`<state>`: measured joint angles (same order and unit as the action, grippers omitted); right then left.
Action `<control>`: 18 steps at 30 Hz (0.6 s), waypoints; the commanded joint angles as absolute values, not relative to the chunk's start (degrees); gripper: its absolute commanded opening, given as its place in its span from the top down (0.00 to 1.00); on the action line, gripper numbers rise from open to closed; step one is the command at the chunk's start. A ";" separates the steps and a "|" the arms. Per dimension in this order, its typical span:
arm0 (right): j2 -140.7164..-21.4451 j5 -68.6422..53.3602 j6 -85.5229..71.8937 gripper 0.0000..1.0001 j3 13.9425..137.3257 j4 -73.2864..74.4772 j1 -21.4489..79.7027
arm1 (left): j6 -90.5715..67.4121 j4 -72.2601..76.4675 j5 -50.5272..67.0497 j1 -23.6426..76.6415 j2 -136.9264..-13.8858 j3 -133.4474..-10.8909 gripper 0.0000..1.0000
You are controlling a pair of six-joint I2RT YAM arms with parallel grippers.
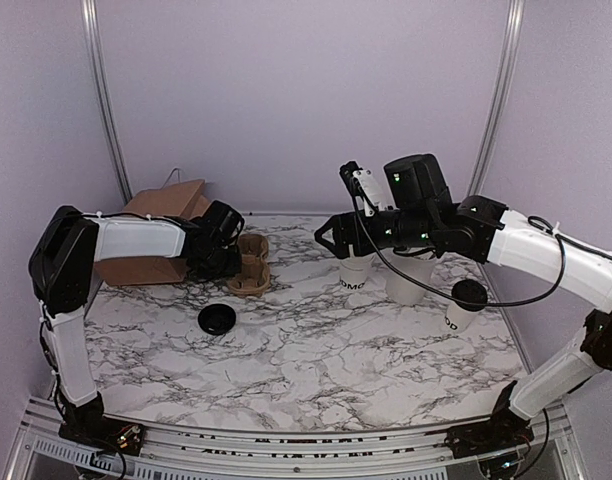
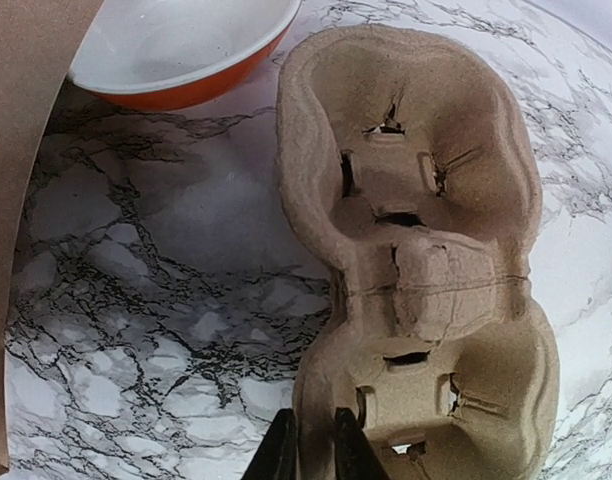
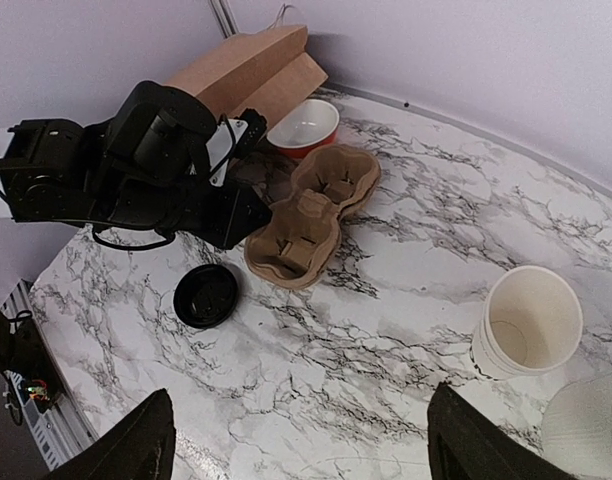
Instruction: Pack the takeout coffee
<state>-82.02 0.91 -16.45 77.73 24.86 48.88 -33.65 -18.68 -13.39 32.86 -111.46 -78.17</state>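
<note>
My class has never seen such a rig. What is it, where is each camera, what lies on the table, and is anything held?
Two robot arms stand at the near edge of a marble-patterned table. One camera looks down from above and behind them; one sits on each wrist. On the table: a brown paper bag, a moulded brown cardboard cup carrier, a round black plastic lid, an orange bowl with a white inside, several white paper cups, some with black lettering. The left gripper is at the carrier's rim, fingers nearly together; a grip is unclear. The right gripper is open and holds nothing.
</note>
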 commanded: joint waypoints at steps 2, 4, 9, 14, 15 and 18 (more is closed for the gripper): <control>-82.35 0.54 -17.03 0.16 77.77 23.69 48.58 | -33.95 -18.92 -12.50 32.51 -112.42 -79.19 0.87; -82.23 0.62 -17.26 0.16 77.48 23.65 48.55 | -33.90 -18.74 -12.31 32.44 -112.22 -79.20 0.89; -82.31 0.70 -17.56 0.16 77.25 23.56 48.59 | -33.75 -18.47 -11.49 32.47 -111.98 -79.23 0.96; -82.52 0.80 -17.63 0.16 77.20 23.55 48.55 | -33.28 -18.33 -10.86 32.50 -111.53 -79.35 1.00; -82.62 0.79 -17.64 0.16 77.22 23.60 48.56 | -33.19 -18.29 -10.67 32.47 -111.45 -79.45 1.00; -82.91 0.77 -17.68 0.16 77.21 23.69 48.57 | -32.97 -18.23 -10.19 32.56 -110.93 -79.54 1.00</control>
